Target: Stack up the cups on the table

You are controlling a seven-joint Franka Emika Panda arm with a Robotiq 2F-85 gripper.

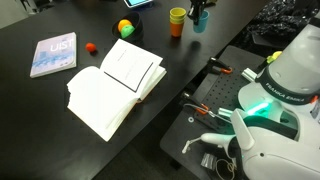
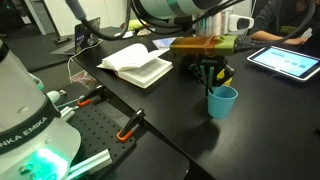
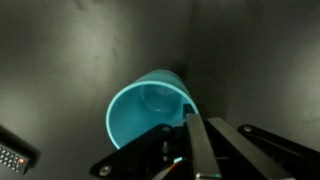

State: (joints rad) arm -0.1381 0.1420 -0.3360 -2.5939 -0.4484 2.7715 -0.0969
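Light blue cup [image 2: 222, 101] upright, mouth open, empty, held by the gripper above the black worktop [image 1: 30, 125], near a yellow cup [image 1: 177, 14] stacked on an orange cup [image 1: 177, 29]

Three cups [image 1: 177, 27] (one light blue cup [image 2: 222, 101]), two books [image 1: 115, 85], three balls

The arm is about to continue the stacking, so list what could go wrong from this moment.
1. In the wrist view the gripper is at one side of the light blue cup, on its rim. A one-sided rim hold could tilt or drop the cup while it is lifted.
2. The yellow and orange cups stand right beside it in an exterior view, so a low sideways move might knock them over.
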